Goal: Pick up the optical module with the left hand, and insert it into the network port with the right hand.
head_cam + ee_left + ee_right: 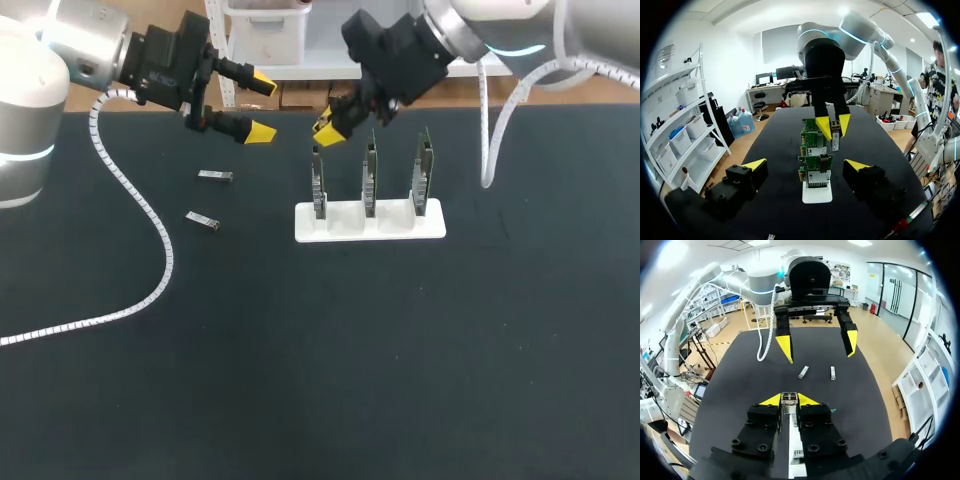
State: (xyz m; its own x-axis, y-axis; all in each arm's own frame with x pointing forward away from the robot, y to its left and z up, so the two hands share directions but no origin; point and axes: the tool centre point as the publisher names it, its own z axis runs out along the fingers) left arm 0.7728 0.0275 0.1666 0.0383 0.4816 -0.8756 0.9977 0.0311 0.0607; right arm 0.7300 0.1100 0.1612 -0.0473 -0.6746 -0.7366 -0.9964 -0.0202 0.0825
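My right gripper (328, 128) is shut on a small silver optical module (789, 399), pinched between its yellow tips. It hangs just above the leftmost of three green network boards (318, 185) standing upright in a white rack (400, 225). In the left wrist view the same gripper (832, 125) holds the module (835, 141) over the row of boards (815, 160). My left gripper (258, 106) is open and empty, hovering above the table left of the rack, facing it. Two more optical modules (215, 176) (203, 220) lie on the black mat below it.
A white spiral cable (150, 230) from my left arm trails across the mat at the left. My right arm's white hose (490, 150) hangs down beside the rack's right end. The mat's front half is bare.
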